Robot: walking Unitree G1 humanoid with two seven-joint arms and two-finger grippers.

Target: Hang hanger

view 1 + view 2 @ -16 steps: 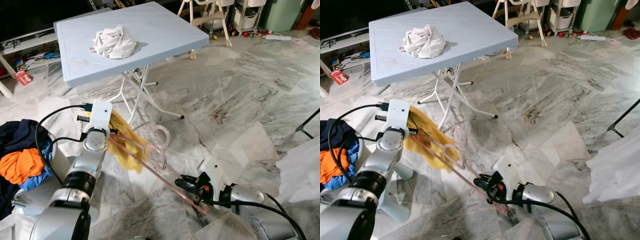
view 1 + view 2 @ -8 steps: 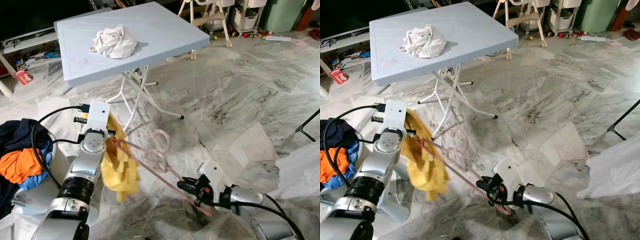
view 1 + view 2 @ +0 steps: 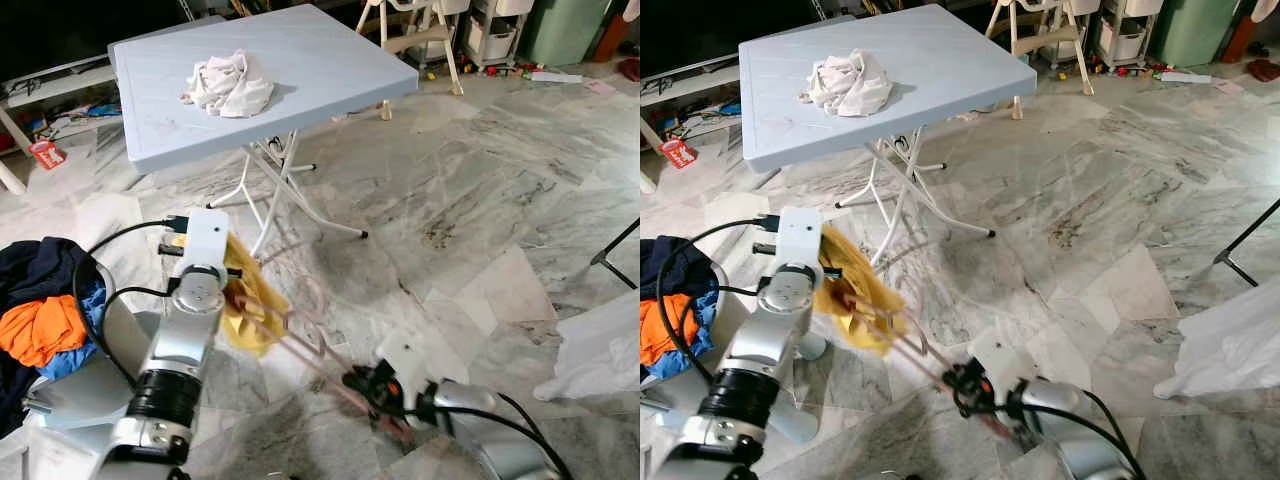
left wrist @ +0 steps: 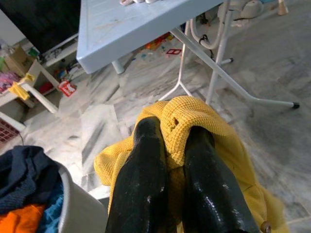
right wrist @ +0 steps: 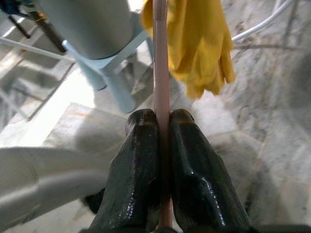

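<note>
A thin pink hanger (image 3: 318, 358) slants low over the marble floor between my two arms. My right gripper (image 3: 366, 384) is shut on its lower bar, and in the right wrist view the black fingers (image 5: 141, 141) pinch the pink rod (image 5: 161, 63). A yellow knitted garment (image 3: 252, 302) is bunched on the hanger's upper end. My left gripper (image 4: 172, 130) is shut on a fold of this yellow garment (image 4: 204, 121), and its wrist (image 3: 206, 245) stands just above the cloth in the left eye view. The hanger's hook (image 3: 311, 297) pokes out beside the cloth.
A light blue folding table (image 3: 300, 70) with a crumpled white cloth (image 3: 228, 82) stands ahead. A pile of dark blue and orange clothes (image 3: 40, 320) lies at my left, above a pale stool (image 3: 85, 385). White fabric (image 3: 600, 350) and a black stand leg (image 3: 615, 250) are at the right.
The yellow garment, hanging down long half a second ago, is now gathered up close to my left gripper. My right gripper has moved down a little with the hanger.
</note>
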